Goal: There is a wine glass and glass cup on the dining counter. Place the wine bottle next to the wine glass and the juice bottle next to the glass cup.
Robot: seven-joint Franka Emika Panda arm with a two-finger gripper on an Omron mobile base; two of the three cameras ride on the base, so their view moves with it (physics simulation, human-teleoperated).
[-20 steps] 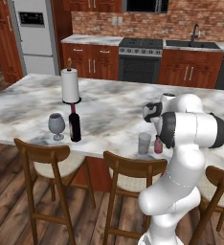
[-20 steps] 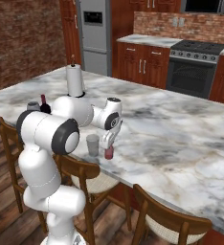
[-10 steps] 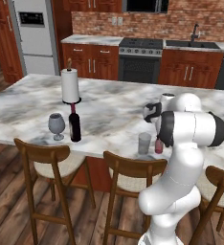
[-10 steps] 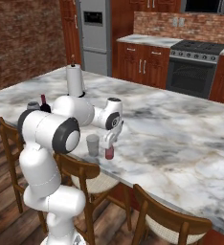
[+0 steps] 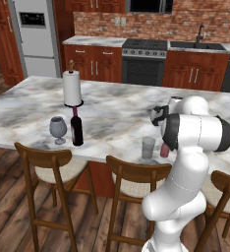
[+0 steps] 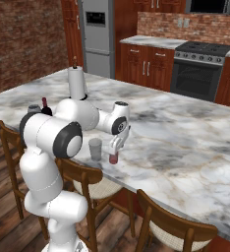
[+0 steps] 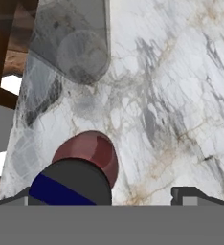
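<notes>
stools: you see wooden stools [image 5: 131,173] nearest you, tucked along the near edge of the dining counter [image 5: 117,113].
dining counter: white-grey marbled top, reddish wood base; wood plank floor under it.
gripper: your gripper [image 6: 118,143] hangs right above the juice bottle [image 6: 113,158]; jaws spread wide, holding nothing. In the hand view the two tips stand far apart with the bottle's dark cap low between them, nearer the left tip.
juice bottle: small, pinkish, upright on the counter's near edge, long axis vertical, cap up toward the hand. Just beside the glass cup [image 6: 95,148], not touching.
glass cup: straight tumbler, upright, mouth up; hand view looks at it from above, just beyond the bottle.
wine bottle: wine bottle [image 5: 76,128] tall, dark, upright, neck up, just beside the wine glass [image 5: 58,129], well apart from the cup along the same near edge.
view difference: left base view gives you glass and wine bottle whole; in the right base view the arm covers most of both.
paper towel roll: paper towel roll [image 5: 72,88] upright, behind the wine bottle, mid-counter.
room: far past the counter you see wood cabinets, stove [image 5: 144,62], fridge [image 5: 35,35], brick wall.
</notes>
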